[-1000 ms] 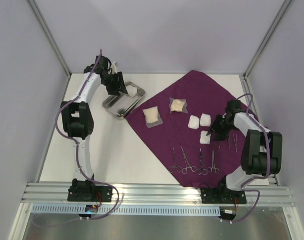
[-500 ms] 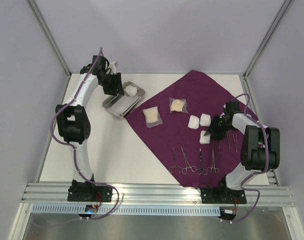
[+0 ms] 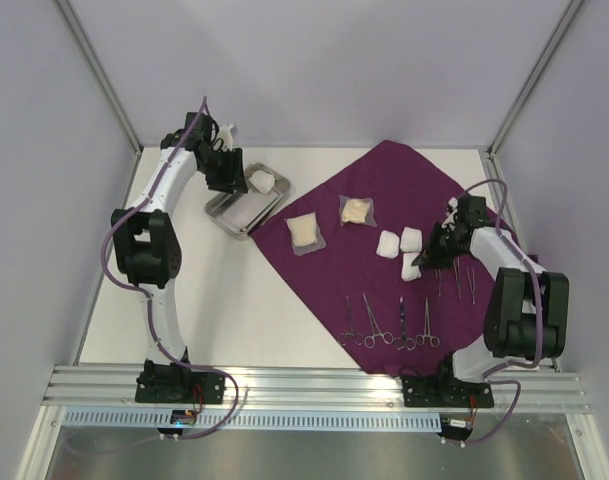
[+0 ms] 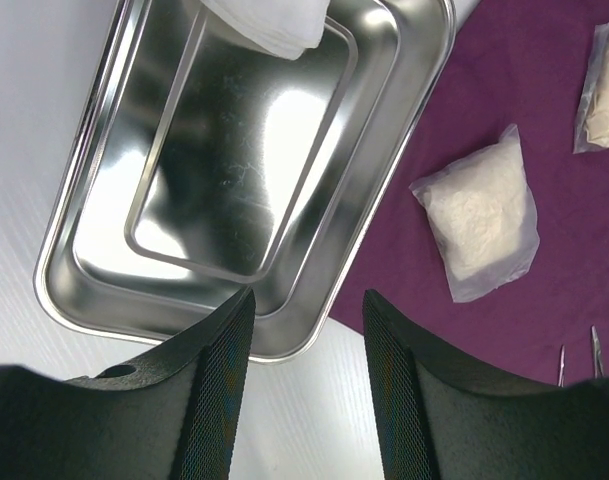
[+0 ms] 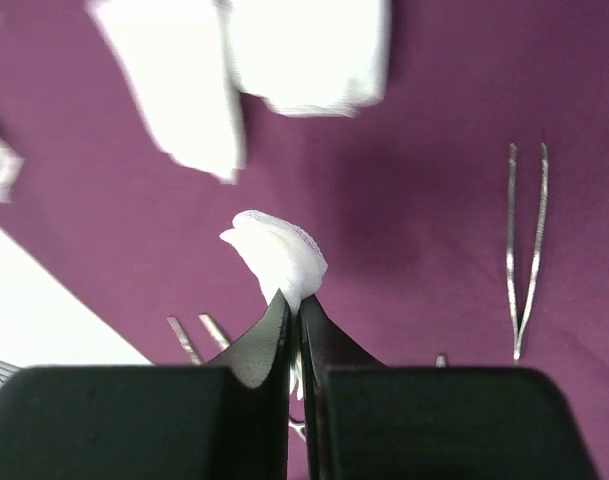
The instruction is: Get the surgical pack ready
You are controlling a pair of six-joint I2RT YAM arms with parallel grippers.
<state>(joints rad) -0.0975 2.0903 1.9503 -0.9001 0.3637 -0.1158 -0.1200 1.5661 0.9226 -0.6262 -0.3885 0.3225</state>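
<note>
Right hand (image 5: pixel 296 305) was pinched shut on a crumpled gauze pad (image 5: pixel 279 255). The pad stuck out past the fingertips, over the right side of the purple cloth (image 3: pixel 384 190), just beside two more pads (image 3: pixel 388 244) lying flat. Left hand (image 4: pixel 306 300) was open and held nothing, poised over the steel tray (image 4: pixel 94 270). The tray sat on the desk (image 3: pixel 234 290) beside the cloth's left corner, with one gauze piece (image 4: pixel 269 25) at its far end. Four clamps (image 3: pixel 384 328) lay in a row along the cloth's near edge.

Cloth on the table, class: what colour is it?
Dark purple. The cloth shows best in the top external view.
</note>
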